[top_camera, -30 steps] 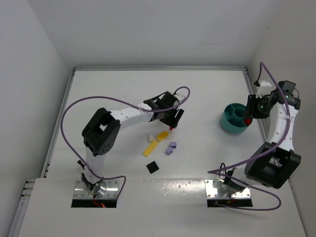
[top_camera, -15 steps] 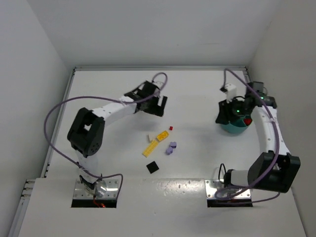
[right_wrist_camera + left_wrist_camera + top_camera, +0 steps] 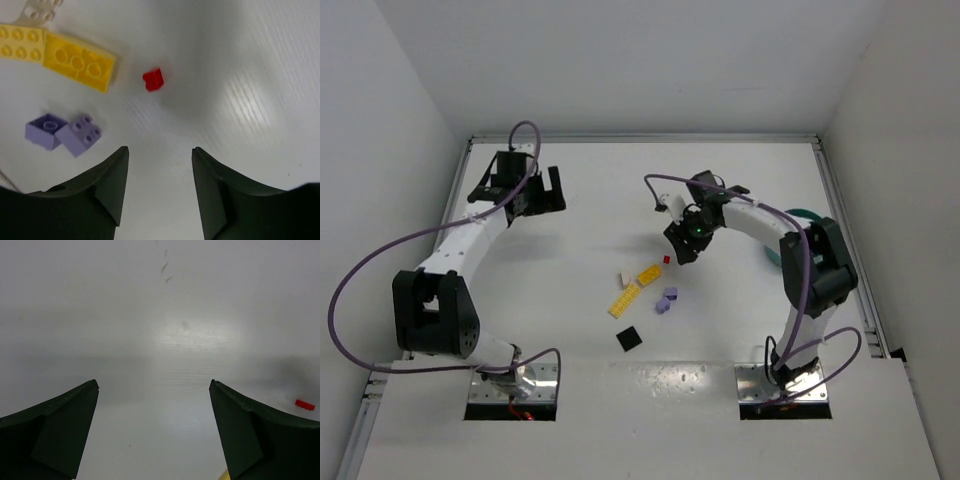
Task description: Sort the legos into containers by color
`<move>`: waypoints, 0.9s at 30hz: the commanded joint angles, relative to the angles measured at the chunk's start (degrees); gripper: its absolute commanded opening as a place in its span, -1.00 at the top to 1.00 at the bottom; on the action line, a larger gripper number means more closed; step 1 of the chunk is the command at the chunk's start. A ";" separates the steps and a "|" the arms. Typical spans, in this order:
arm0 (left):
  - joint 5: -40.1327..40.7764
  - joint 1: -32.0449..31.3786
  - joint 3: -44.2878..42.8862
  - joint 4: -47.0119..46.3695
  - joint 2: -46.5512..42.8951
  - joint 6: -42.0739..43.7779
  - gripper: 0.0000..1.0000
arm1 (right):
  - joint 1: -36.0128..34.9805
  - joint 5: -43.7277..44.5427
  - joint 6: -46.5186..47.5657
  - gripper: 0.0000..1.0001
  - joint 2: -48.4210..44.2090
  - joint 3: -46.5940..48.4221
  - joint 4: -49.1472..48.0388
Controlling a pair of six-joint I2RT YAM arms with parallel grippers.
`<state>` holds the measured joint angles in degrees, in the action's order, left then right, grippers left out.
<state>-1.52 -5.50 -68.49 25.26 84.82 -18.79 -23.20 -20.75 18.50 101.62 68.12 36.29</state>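
Note:
The bricks lie loose mid-table: a tiny red brick (image 3: 667,259), a yellow brick (image 3: 649,273), a long yellow plate (image 3: 625,299), a white brick (image 3: 623,279), purple bricks (image 3: 667,299) and a black square (image 3: 630,339). My right gripper (image 3: 682,245) is open and empty, just above and right of the red brick. The right wrist view shows the gripper (image 3: 160,149) with the red brick (image 3: 153,80) ahead of it, and the yellow brick (image 3: 79,62) and purple bricks (image 3: 63,132) to the left. My left gripper (image 3: 545,190) is open and empty at the far left. The teal dish (image 3: 808,213) is mostly hidden behind the right arm.
The left wrist view shows its open gripper (image 3: 153,382) over bare white table, with the red brick (image 3: 304,404) far off at the right edge. White walls close the table at the back and sides. Purple cables loop over both arms.
My right arm swung left from the teal dish to the middle, over the red brick. My left arm pulled back from the bricks to the far left. The bricks did not move.

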 commanded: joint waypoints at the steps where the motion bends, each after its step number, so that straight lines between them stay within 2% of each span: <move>1: -2.60 3.11 3.97 1.11 -3.86 -0.99 -0.99 | -3.16 3.25 -1.71 -0.10 3.48 4.74 -4.48; 9: -4.55 5.15 5.03 1.11 -5.19 -0.90 -0.99 | -6.24 5.11 -0.67 -0.13 9.29 8.35 -5.62; 19: -5.07 5.67 4.50 0.58 -4.66 -0.90 -0.99 | -8.44 6.87 -0.13 0.05 11.76 7.82 -7.64; 22: -5.60 5.67 4.50 0.58 -4.13 -0.90 -0.99 | -8.97 6.87 -0.13 0.14 11.76 7.21 -8.95; 25: -5.60 5.67 4.50 0.58 -3.61 -0.90 -0.99 | -9.49 7.39 -0.13 0.40 12.28 7.21 -9.57; 27: -6.30 5.67 4.50 0.58 -3.60 -0.90 -0.99 | -9.49 7.39 -0.65 0.50 12.28 6.59 -10.10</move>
<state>-6.68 -0.62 -63.13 27.33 81.84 -18.98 -32.12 -13.61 18.09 114.32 74.28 28.75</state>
